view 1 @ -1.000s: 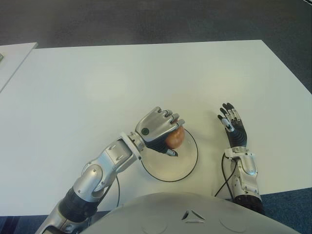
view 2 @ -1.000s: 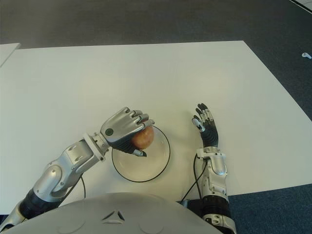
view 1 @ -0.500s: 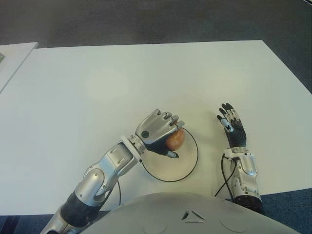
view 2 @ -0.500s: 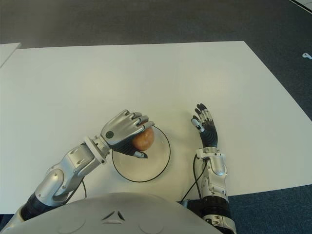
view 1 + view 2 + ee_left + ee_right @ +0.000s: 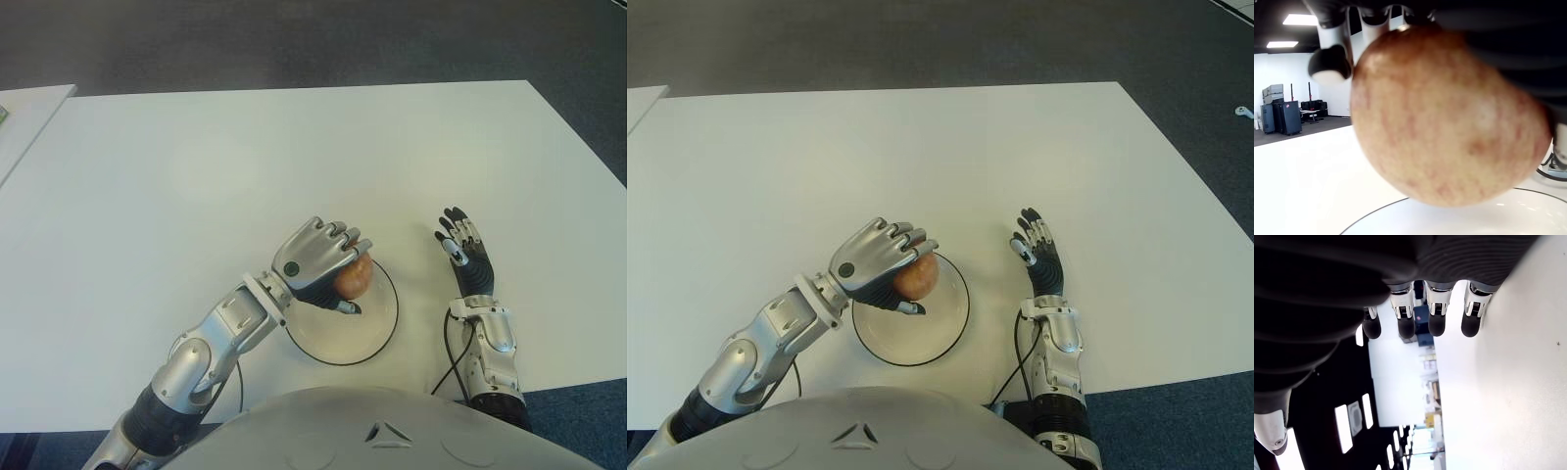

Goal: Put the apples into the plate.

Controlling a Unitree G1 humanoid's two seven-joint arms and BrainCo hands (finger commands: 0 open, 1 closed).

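White table (image 5: 196, 176) fills most of the view, dark floor (image 5: 294, 39) beyond its far edge. Near the robot, approx. centre, sits a round white plate (image 5: 377, 328) w/ dark rim. Left hand (image 5: 318, 259) is over the plate's far-left part, fingers curled round a reddish apple (image 5: 355, 278) — apple shows inside the rim; contact w/ the plate can't be told. Right hand (image 5: 463, 253) shows right of the plate, apart from it, fingers extended — nothing in it. Second white surface (image 5: 24, 113) at far left.
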